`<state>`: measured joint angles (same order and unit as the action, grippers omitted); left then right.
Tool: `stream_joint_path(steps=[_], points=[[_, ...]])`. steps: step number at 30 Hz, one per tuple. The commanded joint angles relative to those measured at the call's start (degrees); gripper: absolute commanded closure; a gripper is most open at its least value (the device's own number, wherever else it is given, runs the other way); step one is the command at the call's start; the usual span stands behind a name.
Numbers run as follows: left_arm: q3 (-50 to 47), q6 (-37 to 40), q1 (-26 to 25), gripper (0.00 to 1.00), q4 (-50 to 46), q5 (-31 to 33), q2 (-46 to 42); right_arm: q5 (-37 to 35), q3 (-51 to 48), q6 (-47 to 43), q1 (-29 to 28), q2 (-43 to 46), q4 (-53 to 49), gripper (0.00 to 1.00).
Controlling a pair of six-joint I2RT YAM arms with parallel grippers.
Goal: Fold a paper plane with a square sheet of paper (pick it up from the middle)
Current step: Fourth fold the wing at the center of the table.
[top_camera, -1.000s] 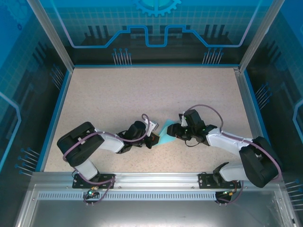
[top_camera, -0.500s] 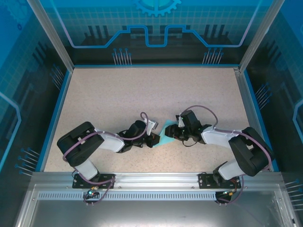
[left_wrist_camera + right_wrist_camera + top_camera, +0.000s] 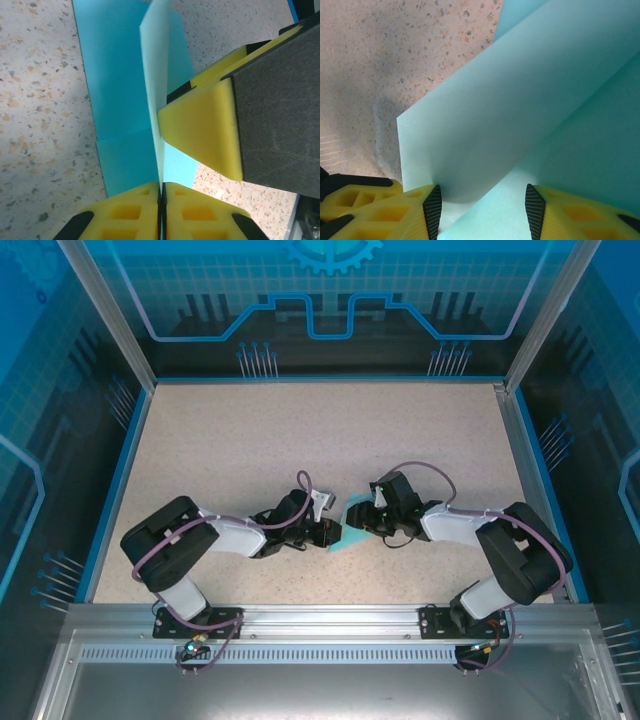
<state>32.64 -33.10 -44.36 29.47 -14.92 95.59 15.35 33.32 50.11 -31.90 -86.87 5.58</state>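
Note:
The square sheet of paper (image 3: 347,531), light cyan and partly folded, lies on the speckled table between the two arms. In the left wrist view a thin flap of the paper (image 3: 155,85) stands upright and runs down into the slit between my left gripper's (image 3: 162,192) yellow fingers, which are pressed together on it. My left gripper (image 3: 331,533) sits at the sheet's left side. One right finger (image 3: 210,130) leans against that flap from the right. My right gripper (image 3: 482,207) is open, its jaws astride the paper (image 3: 520,100), whose flap rises before them. It meets the sheet (image 3: 362,519) from the right.
The speckled tabletop (image 3: 300,440) stretches behind and to both sides of the arms. A blue rim (image 3: 325,379) and clear walls bound it. A metal rail (image 3: 320,625) with both arm bases runs along the near edge.
My right gripper has moved left, closer over the paper, with its elbow swinging left and back. My left gripper has shifted slightly right, still on the flap.

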Motion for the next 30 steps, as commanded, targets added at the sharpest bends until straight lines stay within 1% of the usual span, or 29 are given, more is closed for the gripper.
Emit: stream_joint_path(steps=[1, 6, 10, 15, 18, 21, 24, 27, 30], points=[[1.5, -2.3, 0.4, 0.85, -1.4, -2.6, 1.2, -1.9, 1.5, 0.8, -0.6, -0.8, -2.8, 0.49], [2.5, -2.9, 0.8, 0.77, -3.1, -3.3, 2.2, -2.2, 1.4, 0.9, -0.7, -0.9, -3.2, 0.49], [2.9, -3.0, 0.9, 0.76, -2.3, -3.7, 2.8, -1.4, 0.6, 1.1, -0.7, -0.2, -1.9, 0.49], [3.7, -2.5, 1.2, 0.82, -2.0, -4.6, 3.6, -1.2, -0.2, 0.9, -0.8, 1.1, -0.9, 0.49], [3.9, -2.5, 1.2, 0.87, -1.4, -6.3, 4.4, -1.4, -0.3, 0.9, -0.8, 1.3, -0.9, 0.49], [4.1, -2.8, 1.4, 0.88, -1.0, -7.4, 5.3, -1.8, -0.1, 1.0, -0.8, 0.9, -1.4, 0.49], [3.8, -3.1, 1.5, 0.87, -1.0, -7.1, 5.1, -2.6, 0.2, 1.1, -0.7, 0.3, -2.7, 0.48], [3.7, -3.2, 1.6, 0.85, -1.9, -7.1, 3.8, -3.2, 0.3, 1.3, -0.8, -0.1, -3.7, 0.48], [3.5, -3.3, 1.7, 0.78, -3.6, -6.7, 1.2, -4.2, 0.9, 1.3, -0.7, -0.8, -5.8, 0.47]])
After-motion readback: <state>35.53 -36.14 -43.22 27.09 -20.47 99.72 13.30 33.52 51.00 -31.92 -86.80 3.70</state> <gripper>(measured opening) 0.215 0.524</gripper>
